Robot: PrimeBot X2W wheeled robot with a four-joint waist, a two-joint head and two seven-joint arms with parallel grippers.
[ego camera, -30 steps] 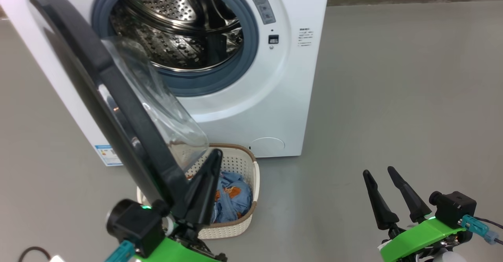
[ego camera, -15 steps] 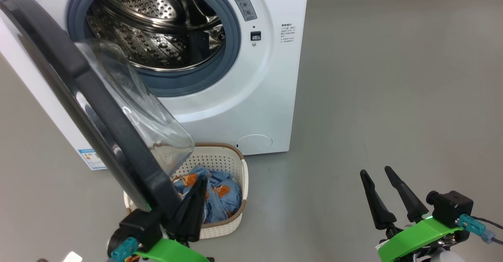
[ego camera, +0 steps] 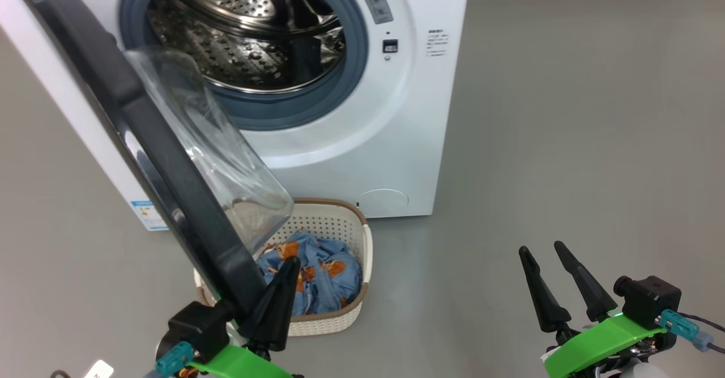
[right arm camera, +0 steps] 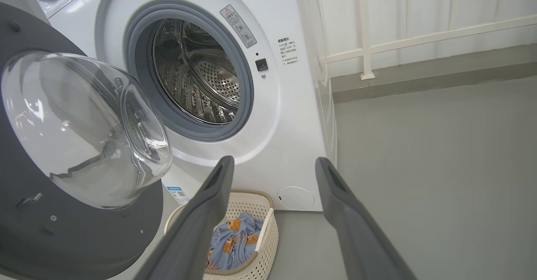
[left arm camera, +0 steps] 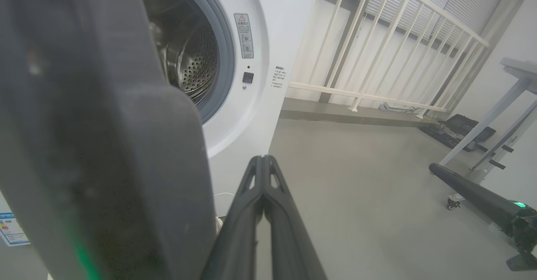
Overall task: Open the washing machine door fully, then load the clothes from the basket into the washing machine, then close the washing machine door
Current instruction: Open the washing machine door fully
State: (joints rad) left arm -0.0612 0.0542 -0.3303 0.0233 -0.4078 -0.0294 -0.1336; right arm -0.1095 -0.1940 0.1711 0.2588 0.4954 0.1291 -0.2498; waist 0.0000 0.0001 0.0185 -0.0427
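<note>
Your head camera is swinging, so the sideways shift of the washing machine since half a second ago is the view moving. Measured against the basket, your left gripper is now sitting lower than a second ago, its tips over the clothes rather than at the far rim. The left wrist view is showing those fingers pressed together and gripping nothing, with the washing machine door standing just to their left. The right wrist view is giving you the door's inner face and glass bowl, and the basket lying below the spread, empty fingers of your right gripper.
</note>
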